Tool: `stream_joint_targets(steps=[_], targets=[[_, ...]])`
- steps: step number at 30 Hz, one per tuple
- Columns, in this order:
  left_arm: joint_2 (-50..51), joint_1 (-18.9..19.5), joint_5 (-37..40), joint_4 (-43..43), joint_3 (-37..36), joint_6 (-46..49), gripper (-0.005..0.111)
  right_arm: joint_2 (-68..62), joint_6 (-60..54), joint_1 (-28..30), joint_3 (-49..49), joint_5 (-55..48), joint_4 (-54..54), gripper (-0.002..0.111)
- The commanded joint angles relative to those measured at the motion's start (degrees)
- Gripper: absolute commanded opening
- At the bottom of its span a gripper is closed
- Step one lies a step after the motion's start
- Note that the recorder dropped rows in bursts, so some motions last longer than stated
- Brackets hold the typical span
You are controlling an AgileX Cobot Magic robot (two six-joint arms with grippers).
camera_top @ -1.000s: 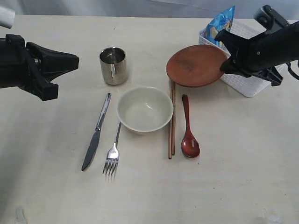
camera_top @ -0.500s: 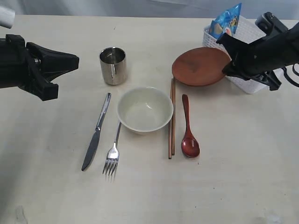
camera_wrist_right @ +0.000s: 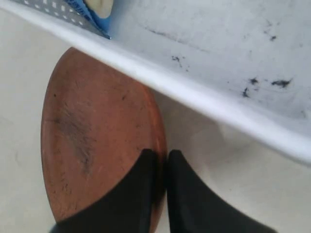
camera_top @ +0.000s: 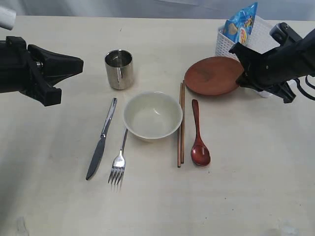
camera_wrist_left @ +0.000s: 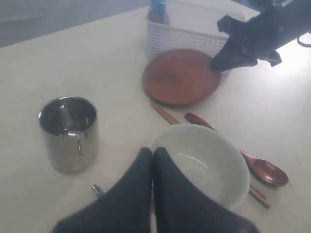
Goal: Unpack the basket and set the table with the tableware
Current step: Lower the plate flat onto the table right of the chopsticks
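Notably, the right gripper point(camera_top: 240, 77) pinched the brown plate point(camera_top: 214, 75) by its rim, at two o'clock from the bowl point(camera_top: 152, 115), beside the basket point(camera_top: 225, 43); the left gripper point(camera_top: 78, 64) was closed, empty.

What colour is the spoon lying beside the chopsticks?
The spoon is a glossy reddish-brown; the exterior view shows it best.

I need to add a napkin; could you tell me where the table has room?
Bare table: the strip past the fork and spoon ends, and right of the spoon in the exterior view. Crowded from knife to spoon, around plate and basket.
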State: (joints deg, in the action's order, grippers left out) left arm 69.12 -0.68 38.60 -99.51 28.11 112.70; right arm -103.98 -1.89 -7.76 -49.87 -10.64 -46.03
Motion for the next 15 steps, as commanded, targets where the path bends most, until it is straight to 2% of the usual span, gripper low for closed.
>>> stream_joint_targets(steps=[1,15], targets=[[-0.42,0.14,0.34,-0.44,-0.34,-0.27,0.000,-0.02,0.64,0.30,0.05,0.93,-0.42,0.000],[-0.42,0.14,0.33,-0.44,-0.34,-0.27,0.000,-0.02,0.48,0.30,0.05,0.31,-0.42,0.000]])
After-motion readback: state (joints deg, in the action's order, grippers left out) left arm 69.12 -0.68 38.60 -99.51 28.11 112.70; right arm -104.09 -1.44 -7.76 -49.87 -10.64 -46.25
